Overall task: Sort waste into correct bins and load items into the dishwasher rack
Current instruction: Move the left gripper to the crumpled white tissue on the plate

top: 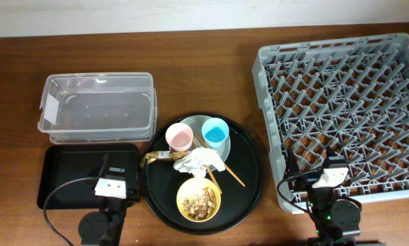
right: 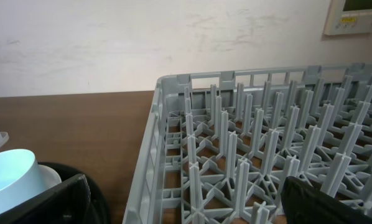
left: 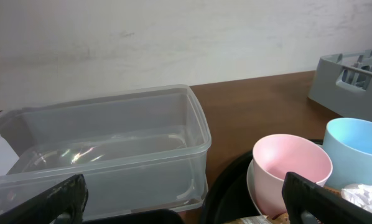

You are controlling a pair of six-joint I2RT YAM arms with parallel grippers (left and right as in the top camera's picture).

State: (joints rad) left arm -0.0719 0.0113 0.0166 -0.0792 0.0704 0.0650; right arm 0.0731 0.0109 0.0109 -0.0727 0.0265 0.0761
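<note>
The left gripper [left: 185,194] is spread wide and holds nothing. The clear box [left: 105,146] lies ahead of its left finger. The pink cup [left: 290,168], standing on the plate [left: 251,183], is just ahead of its right finger, with the blue cup [left: 355,149] beyond. The right gripper [right: 183,193] is also wide apart and empty, facing the far wall of the rack [right: 236,155].

The likeliest slip is on the left. From overhead, the tissue [top: 198,162] touches the wrapper [top: 156,157] and lies against the chopsticks [top: 233,178], perhaps over them; I cannot tell which. A pinch there could drag a stick along or nudge the pink cup off the plate. The scraps [top: 199,199] sit loose in the yellow bowl [top: 182,208], so a tilted lift would probably scatter them.

On the right, the rack's pegs rise just ahead of the fingers. A cup carried low would strike them, and they could catch a rim.

The small black tray [top: 68,174] lies under and beside the left fingers, and the round tray [top: 249,164] starts just to their right. The bare table [top: 204,82] beyond the round tray, between box and rack, offers the widest room.
</note>
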